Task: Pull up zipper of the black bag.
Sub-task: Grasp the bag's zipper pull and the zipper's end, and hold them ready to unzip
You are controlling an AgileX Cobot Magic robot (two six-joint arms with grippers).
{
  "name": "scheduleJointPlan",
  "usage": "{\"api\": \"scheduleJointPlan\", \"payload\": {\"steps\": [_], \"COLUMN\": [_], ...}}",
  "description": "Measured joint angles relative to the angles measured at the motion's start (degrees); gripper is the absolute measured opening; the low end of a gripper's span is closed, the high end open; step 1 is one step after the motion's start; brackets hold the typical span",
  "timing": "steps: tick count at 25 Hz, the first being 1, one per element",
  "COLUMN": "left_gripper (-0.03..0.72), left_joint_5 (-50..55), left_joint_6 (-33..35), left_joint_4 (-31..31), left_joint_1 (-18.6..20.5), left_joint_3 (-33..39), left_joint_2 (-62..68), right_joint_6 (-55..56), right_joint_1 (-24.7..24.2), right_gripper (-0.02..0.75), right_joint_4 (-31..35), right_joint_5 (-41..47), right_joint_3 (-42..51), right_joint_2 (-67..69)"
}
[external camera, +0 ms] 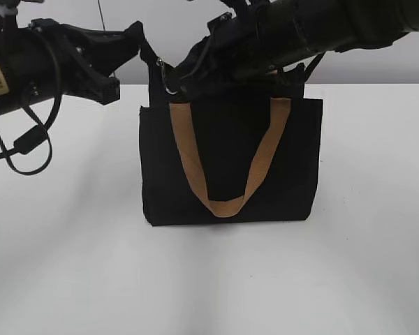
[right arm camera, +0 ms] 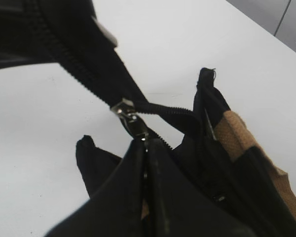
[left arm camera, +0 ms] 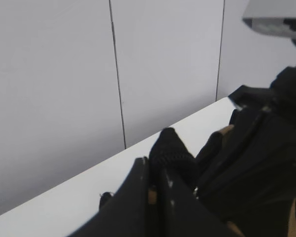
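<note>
Black bag point(external camera: 230, 164) upright on white table point(external camera: 70, 265), long axis left-right, tan handle point(external camera: 227, 202) hanging down front. Zipper point(right arm camera: 130, 117) at top left end; pull pointing toward right gripper point(right arm camera: 145, 148), clamped shut on it. Left gripper point(left arm camera: 155, 180) closed on fabric tab at same end. Zip line running back toward far end; judged early, most travel remaining.
</note>
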Motion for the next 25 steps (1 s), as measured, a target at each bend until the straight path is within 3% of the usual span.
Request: {"api": "scheduleJointPlan", "payload": {"steps": [6, 16, 25], "left_gripper": [0.004, 0.004, 0.003], "left_joint_5": [5.62, 25.43, 29.71], "left_joint_6": [0.0, 0.0, 0.0], "left_joint_4": [-0.06, -0.14, -0.14], "left_joint_1": [0.45, 0.51, 0.51], "left_joint_3": [0.0, 0.0, 0.0], "left_joint_2": [0.0, 0.0, 0.0], "right_joint_6": [0.0, 2.78, 2.98], "right_joint_1": [0.0, 0.0, 0.0], "right_gripper": [-0.001, -0.001, -0.001], "right_joint_4": [-0.05, -5.02, -6.75], "right_joint_5": [0.12, 1.78, 2.12], "right_joint_3": [0.0, 0.0, 0.0], "right_joint_2": [-1.23, -1.23, -1.23]}}
